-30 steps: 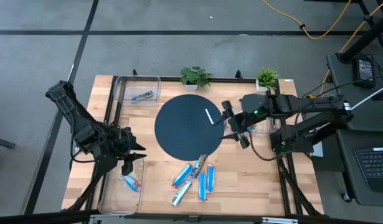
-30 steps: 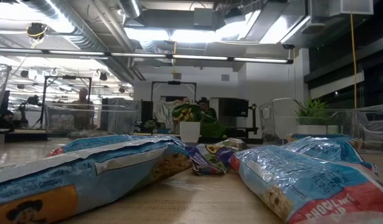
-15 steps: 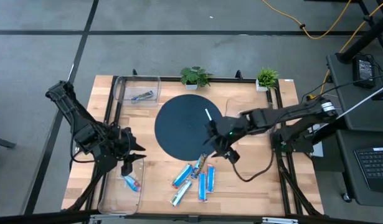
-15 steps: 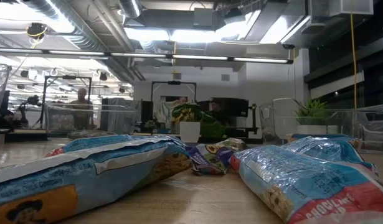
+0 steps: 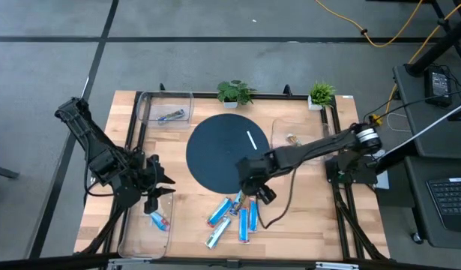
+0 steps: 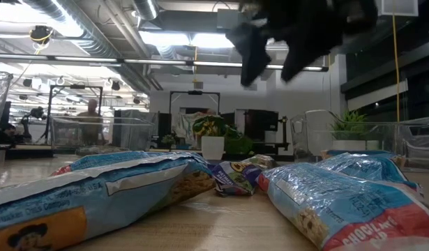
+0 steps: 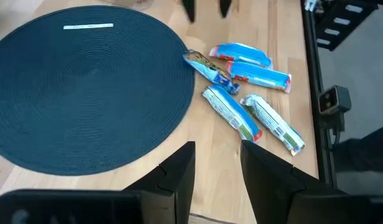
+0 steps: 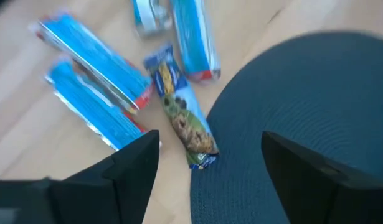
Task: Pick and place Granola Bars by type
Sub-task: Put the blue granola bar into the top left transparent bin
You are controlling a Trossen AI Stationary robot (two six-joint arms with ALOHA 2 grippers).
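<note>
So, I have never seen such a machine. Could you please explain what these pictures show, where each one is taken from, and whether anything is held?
Two dark robot arms work at a wooden table. One camera looks straight down, one sits at table height, and one rides on each wrist.

On the table lie a round dark mat, clear bins and a cluster of granola bars, mostly blue.

The right gripper reaches over the bars by the mat's edge. Its fingers stand open and hold nothing; its wrist camera looks down on a darker-printed bar.

The left gripper waits over the table's left side, empty.
</note>
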